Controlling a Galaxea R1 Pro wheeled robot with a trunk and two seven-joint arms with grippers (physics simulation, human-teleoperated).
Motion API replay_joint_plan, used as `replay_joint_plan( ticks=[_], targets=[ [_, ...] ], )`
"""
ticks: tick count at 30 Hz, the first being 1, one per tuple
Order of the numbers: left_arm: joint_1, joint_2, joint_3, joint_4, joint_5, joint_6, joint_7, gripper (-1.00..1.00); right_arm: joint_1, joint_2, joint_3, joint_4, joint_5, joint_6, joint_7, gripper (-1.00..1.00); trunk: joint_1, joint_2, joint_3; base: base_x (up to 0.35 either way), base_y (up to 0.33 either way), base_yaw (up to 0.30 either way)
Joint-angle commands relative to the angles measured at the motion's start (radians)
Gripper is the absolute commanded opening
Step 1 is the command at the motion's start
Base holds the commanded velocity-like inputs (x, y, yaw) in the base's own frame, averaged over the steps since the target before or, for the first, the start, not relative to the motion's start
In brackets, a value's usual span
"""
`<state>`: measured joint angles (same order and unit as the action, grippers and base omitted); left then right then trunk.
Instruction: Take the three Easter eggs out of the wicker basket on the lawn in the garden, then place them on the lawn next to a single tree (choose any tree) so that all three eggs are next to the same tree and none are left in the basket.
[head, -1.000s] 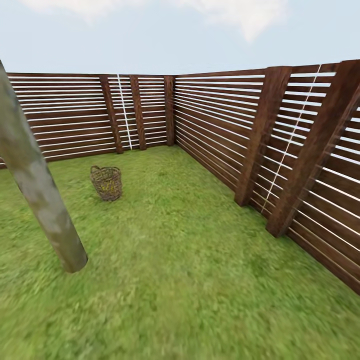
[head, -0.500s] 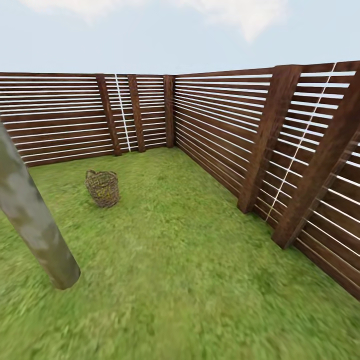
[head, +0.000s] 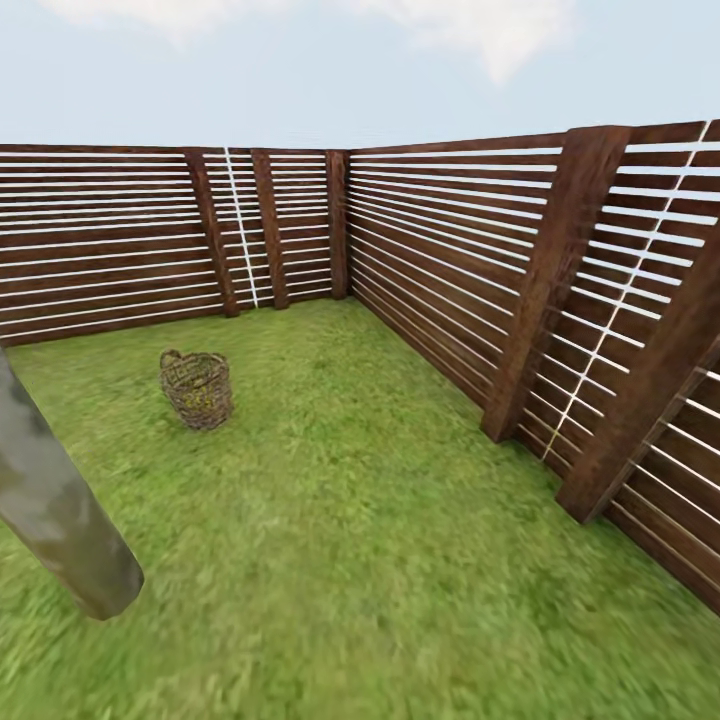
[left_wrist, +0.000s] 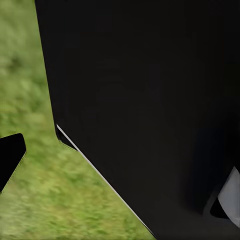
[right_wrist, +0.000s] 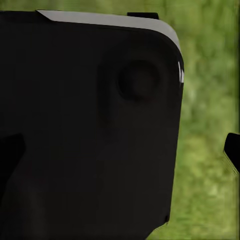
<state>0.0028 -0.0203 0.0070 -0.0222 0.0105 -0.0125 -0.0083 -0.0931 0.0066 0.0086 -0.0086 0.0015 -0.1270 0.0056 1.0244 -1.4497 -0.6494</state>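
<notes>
In the head view the wicker basket (head: 197, 388) stands upright on the lawn (head: 360, 560), left of centre and some way ahead. Yellow flecks of the Easter eggs (head: 206, 396) show through its open weave; I cannot make out single eggs. The leaning pale grey tree (head: 55, 505) meets the grass at the near left, closer to me than the basket. In the left wrist view my left gripper (left_wrist: 120, 180) has its fingertips spread wide over grass, nothing between them but the robot's black body. My right gripper (right_wrist: 120, 152) looks the same in the right wrist view.
A brown slatted fence (head: 450, 250) runs along the back and down the right side, with thick posts (head: 548, 290) standing out onto the grass. It forms a corner behind the basket. Open grass lies between me, the trunk and the basket.
The whole head view has shifted: the camera moved, so the trunk slid toward the lower left edge and the fence posts on the right drew closer. The basket itself has not moved.
</notes>
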Motion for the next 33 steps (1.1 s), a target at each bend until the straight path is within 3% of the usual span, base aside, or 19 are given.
replay_joint_plan(
  ticks=[1, 33],
  targets=[
    [0.0, 0.0, 0.001, -0.001, 0.001, -0.001, -0.001, 1.0, 0.0, -0.001, 0.001, 0.001, 0.0, -0.003, 0.001, 1.0, 0.001, 0.0, -0.001, 0.343, 0.0, 0.0],
    [0.002, -0.001, 0.001, -0.002, 0.002, -0.003, 0.0, 1.0, -0.005, -0.007, 0.002, 0.007, 0.004, -0.003, 0.003, 1.0, 0.001, 0.0, -0.001, 0.321, 0.0, 0.0]
  ],
)
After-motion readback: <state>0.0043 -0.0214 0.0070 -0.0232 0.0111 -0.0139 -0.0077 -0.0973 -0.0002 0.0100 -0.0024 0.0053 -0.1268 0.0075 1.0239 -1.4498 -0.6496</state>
